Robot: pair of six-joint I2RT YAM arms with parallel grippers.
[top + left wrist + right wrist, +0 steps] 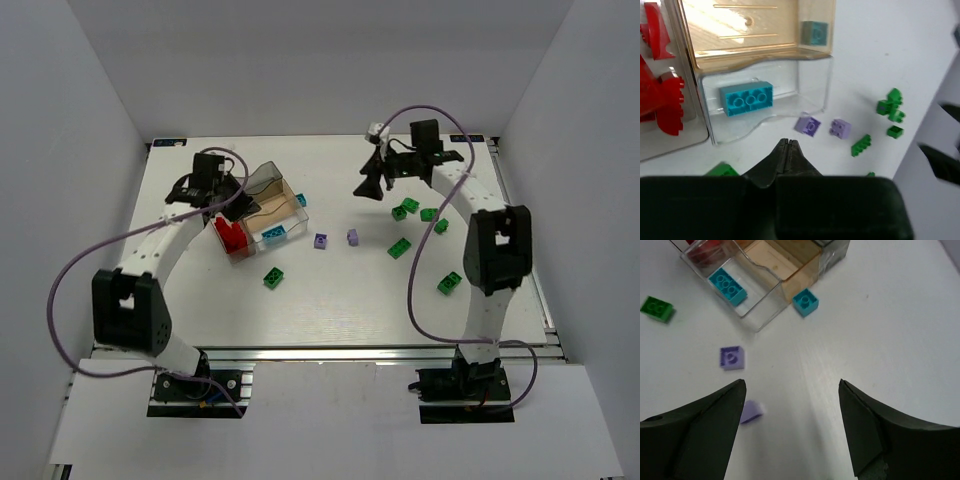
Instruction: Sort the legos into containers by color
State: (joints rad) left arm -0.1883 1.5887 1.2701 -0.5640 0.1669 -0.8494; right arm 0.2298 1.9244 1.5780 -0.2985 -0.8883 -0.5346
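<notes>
The small clear box [815,82] sits on the left half of the white surface [330,310], with its smoky open compartment toward the far side. Red bricks [231,236] are piled in the end compartment nearest the left arm. One long cyan brick [746,97] lies flat, hollow underside showing, in the clear compartment next to them. A smaller cyan brick [805,301] rests on the surface outside the box, just beside the wall of the tan-floored compartment [740,25]. Two pale purple bricks [807,125] lie near each other on the surface to the right of the box, apart from it. A single green brick [273,277] lies on the near side of the box. The other green bricks are on the right half: a loose cluster of four [410,205] by the right arm, one [399,248] nearer the middle and one [449,283] toward the near edge. The left fingers [788,147] are pressed together with nothing between them, pointing at the front of the cyan compartment. The right fingers [732,397] are spread wide and hold nothing. They are held above the surface, facing the box from well to its right.
</notes>
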